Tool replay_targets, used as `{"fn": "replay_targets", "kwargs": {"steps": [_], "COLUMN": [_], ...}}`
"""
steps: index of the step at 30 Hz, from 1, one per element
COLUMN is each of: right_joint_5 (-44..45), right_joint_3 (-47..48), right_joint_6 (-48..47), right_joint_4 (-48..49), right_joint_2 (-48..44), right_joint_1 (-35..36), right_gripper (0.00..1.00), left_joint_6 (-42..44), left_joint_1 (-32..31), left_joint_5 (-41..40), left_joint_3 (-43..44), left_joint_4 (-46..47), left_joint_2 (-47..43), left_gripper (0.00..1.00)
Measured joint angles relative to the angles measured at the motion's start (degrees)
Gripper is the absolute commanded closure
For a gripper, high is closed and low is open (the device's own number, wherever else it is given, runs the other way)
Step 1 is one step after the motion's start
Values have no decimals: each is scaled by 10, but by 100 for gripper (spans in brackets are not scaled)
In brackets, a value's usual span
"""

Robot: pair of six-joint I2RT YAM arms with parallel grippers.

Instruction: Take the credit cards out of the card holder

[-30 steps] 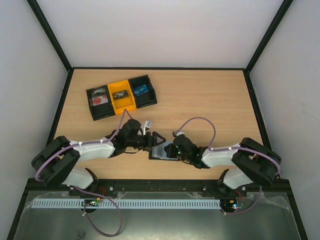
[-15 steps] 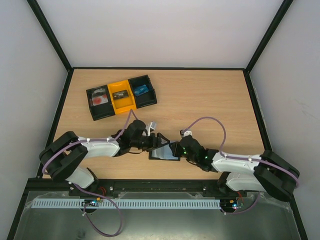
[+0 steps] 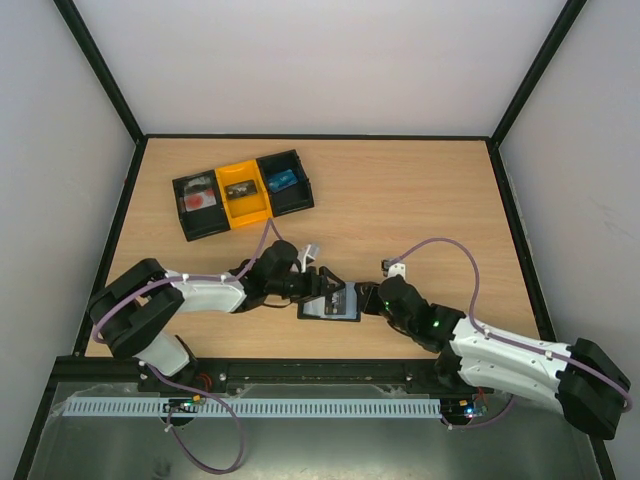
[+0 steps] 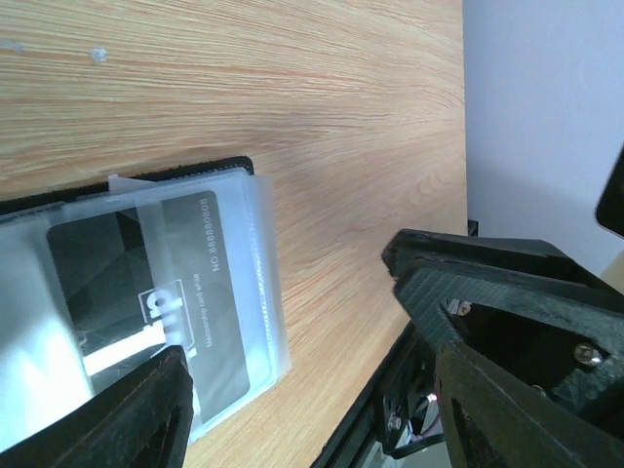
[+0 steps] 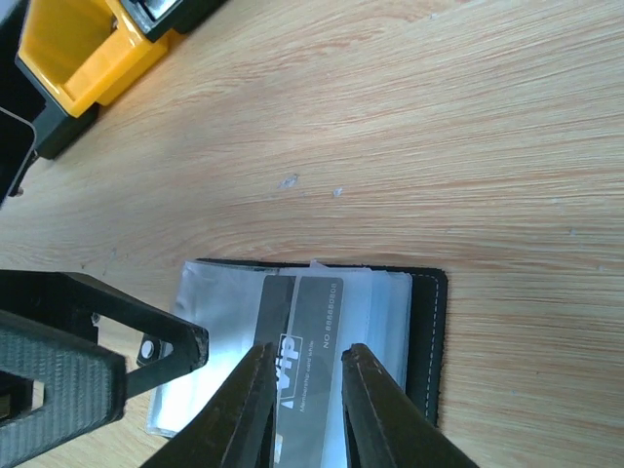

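Three white walls (image 3: pixel 330 60); wood tabletop (image 3: pixel 420 200) bears card holder (image 3: pixel 335 310).

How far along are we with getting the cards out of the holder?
Done: the card holder lies opened flat. In hand: the right gripper hovers, jaws narrowly apart, over a grey card that sits in its clear sleeve; the left gripper is open at the holder's other end. Left: no card lies loose beside the holder, so every pull remains.
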Motion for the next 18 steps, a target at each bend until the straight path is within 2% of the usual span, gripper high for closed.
{"fn": "replay_targets", "kwargs": {"steps": [7, 10, 18], "right_joint_5": [4, -4, -48], "right_joint_3": [-2, -2, 0], "right_joint_6": [2, 1, -5], "right_joint_4": [-6, 0, 37], "right_joint_2": [-14, 8, 89], "right_joint_1": [0, 0, 0], "right_gripper": [79, 79, 81], "left_joint_6": [9, 13, 14], "left_joint_1": [2, 9, 30], "left_joint_5": [-36, -49, -51], "left_joint_3": [0, -3, -39], "left_joint_4": [-29, -37, -27], "left_joint_2": [-4, -4, 6], "left_gripper": [42, 47, 51]}}
